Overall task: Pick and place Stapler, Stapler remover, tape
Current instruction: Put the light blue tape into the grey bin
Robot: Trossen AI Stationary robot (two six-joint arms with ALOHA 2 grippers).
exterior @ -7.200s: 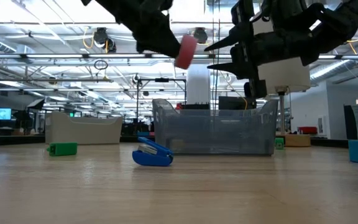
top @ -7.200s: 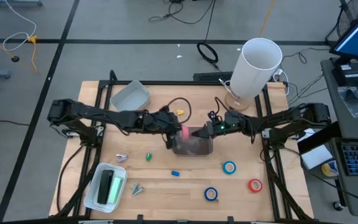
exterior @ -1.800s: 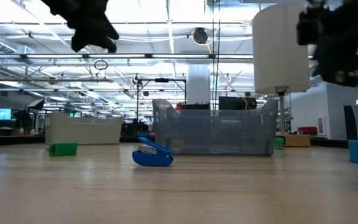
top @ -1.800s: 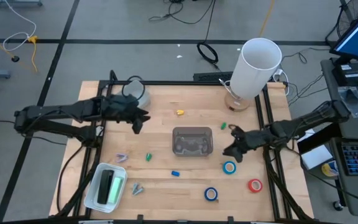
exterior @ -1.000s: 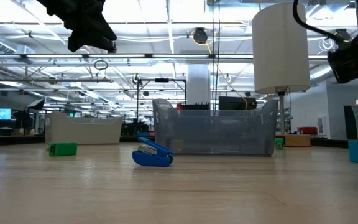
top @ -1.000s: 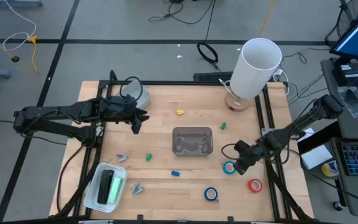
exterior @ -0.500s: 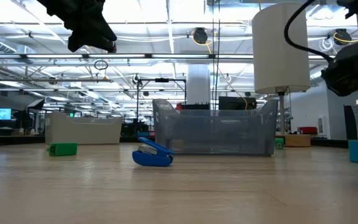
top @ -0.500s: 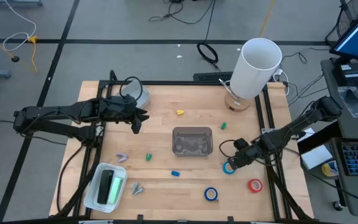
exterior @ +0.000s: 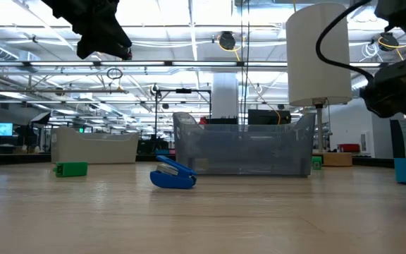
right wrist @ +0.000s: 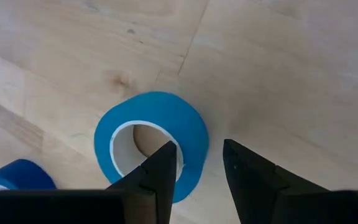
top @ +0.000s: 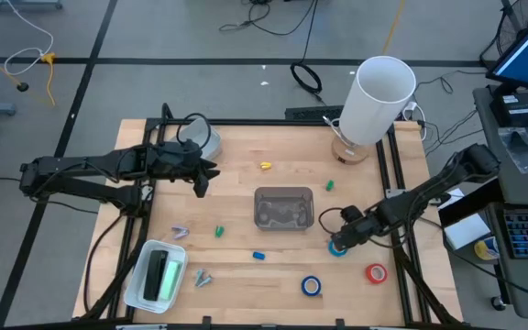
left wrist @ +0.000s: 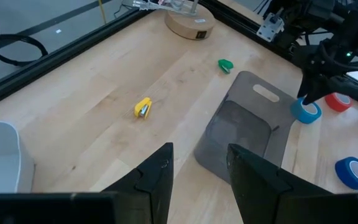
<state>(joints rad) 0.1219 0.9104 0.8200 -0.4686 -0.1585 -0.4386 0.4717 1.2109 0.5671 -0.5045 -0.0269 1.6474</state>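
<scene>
A blue tape roll [right wrist: 151, 143] lies flat on the table to the right of the clear bin [top: 284, 208]. My right gripper [right wrist: 201, 163] points down at it, open; one finger stands over the ring's inner rim, the other outside its wall, and no touch shows. A second blue roll [top: 311, 286] and a red roll [top: 375, 272] lie nearer the front edge. Small staplers lie about: yellow [top: 266, 166], green [top: 330, 184], green [top: 218, 231], blue [top: 258, 256]. My left gripper [top: 202, 176] hangs open above the table's far left part.
A tall white cylinder [top: 383, 96] stands at the far right. A grey container [top: 200, 137] sits at the far left, and a white tray [top: 157, 273] at the near left. Two small metal staple removers [top: 180, 233] [top: 202, 277] lie near the tray.
My right gripper has gone down and toward the table's front right, from beside the blue tape roll to right over it, and its wrist has rolled. The roll has stayed where it was.
</scene>
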